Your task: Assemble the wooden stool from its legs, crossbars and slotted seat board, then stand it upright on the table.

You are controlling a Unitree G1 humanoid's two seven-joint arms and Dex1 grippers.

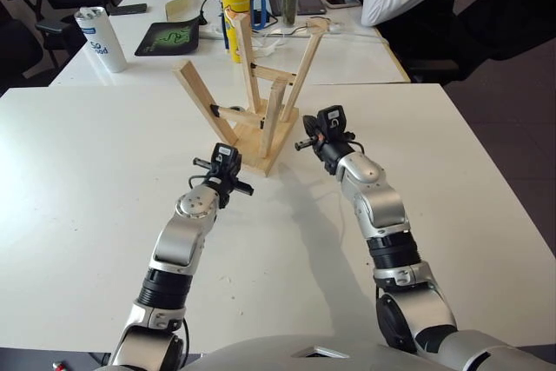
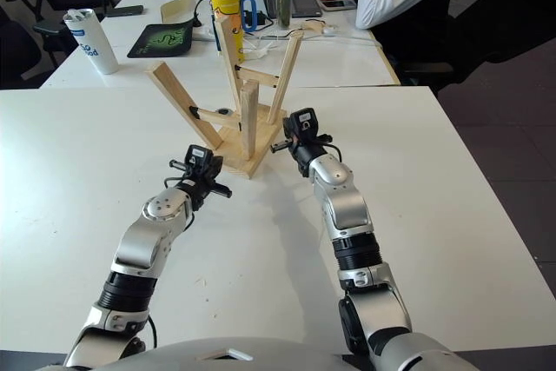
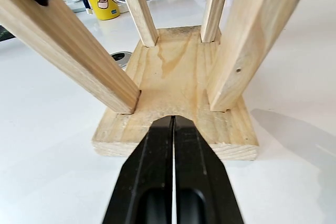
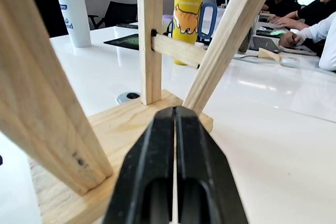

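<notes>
- Location: the stool (image 1: 273, 119) rests upside down on the table (image 1: 87, 171), near the middle of the far edge. Its seat board (image 3: 176, 72) lies flat on the surface, and the legs (image 1: 198, 98) splay upward, tied together by crossbars (image 4: 176, 49).
- Judgement: assembly looks complete. The step in hand is the turn-over onto the legs.
- Left gripper (image 3: 173, 120): the jaws are pressed together, with the tips just beside the near edge of the board, between two legs. Contact with the wood cannot be confirmed.
- Right gripper (image 4: 175, 111): the jaws are likewise together, just beside the right-hand corner of the board.
- Part the jaws before any grasp. Closed tips can only push, and a push would slide the board towards the far edge of the table.
- Grip one leg on each side, low down and close to the board, so that the joints carry little leverage.
- Rotate both arms at the same rate, since uneven lift may draw a leg out of its slot.
- Set all the feet down well inside the far edge before releasing.
</notes>
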